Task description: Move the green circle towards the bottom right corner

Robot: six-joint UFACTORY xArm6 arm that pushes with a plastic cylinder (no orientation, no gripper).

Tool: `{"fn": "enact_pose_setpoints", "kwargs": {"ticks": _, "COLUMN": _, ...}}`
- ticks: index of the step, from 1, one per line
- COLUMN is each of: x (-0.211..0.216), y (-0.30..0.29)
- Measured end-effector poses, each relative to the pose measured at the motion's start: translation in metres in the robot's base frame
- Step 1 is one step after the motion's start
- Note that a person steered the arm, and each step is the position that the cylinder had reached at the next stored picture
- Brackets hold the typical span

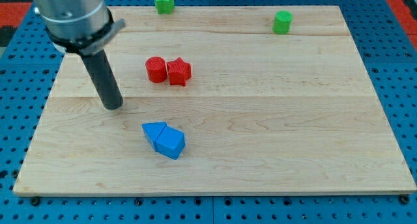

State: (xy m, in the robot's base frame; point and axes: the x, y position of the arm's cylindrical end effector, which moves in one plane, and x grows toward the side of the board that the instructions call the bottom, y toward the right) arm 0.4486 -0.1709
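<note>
The green circle (283,22) is a short green cylinder near the view's top right of the wooden board (273,133). My tip (113,106) rests on the board at the view's left, far to the left of and below the green circle. The dark rod rises from the tip up to the grey arm at the view's top left. Nothing touches the green circle.
A green star (163,1) sits at the board's top edge. A red circle (156,70) and a red star (178,71) touch each other right of my tip. A blue triangle (154,132) and a blue cube (171,143) touch below them. Blue pegboard surrounds the board.
</note>
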Motion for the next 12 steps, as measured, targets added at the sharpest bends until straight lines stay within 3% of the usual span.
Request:
{"fn": "enact_pose_setpoints", "kwargs": {"ticks": 2, "x": -0.086, "y": 0.0}}
{"fn": "enact_pose_setpoints", "kwargs": {"ticks": 3, "x": -0.114, "y": 0.041}}
{"fn": "enact_pose_setpoints", "kwargs": {"ticks": 4, "x": -0.145, "y": 0.098}}
{"fn": "enact_pose_setpoints", "kwargs": {"ticks": 5, "x": -0.19, "y": 0.214}}
{"fn": "enact_pose_setpoints", "kwargs": {"ticks": 6, "x": -0.231, "y": 0.29}}
{"fn": "enact_pose_setpoints", "kwargs": {"ticks": 7, "x": -0.211, "y": 0.364}}
{"fn": "enact_pose_setpoints", "kwargs": {"ticks": 8, "x": -0.129, "y": 0.354}}
{"fn": "enact_pose_setpoints", "kwargs": {"ticks": 9, "x": -0.158, "y": 0.381}}
{"fn": "enact_pose_setpoints", "kwargs": {"ticks": 10, "x": -0.214, "y": 0.38}}
{"fn": "enact_pose_setpoints", "kwargs": {"ticks": 11, "x": -0.193, "y": 0.339}}
{"fn": "enact_pose_setpoints", "kwargs": {"ticks": 12, "x": -0.142, "y": 0.312}}
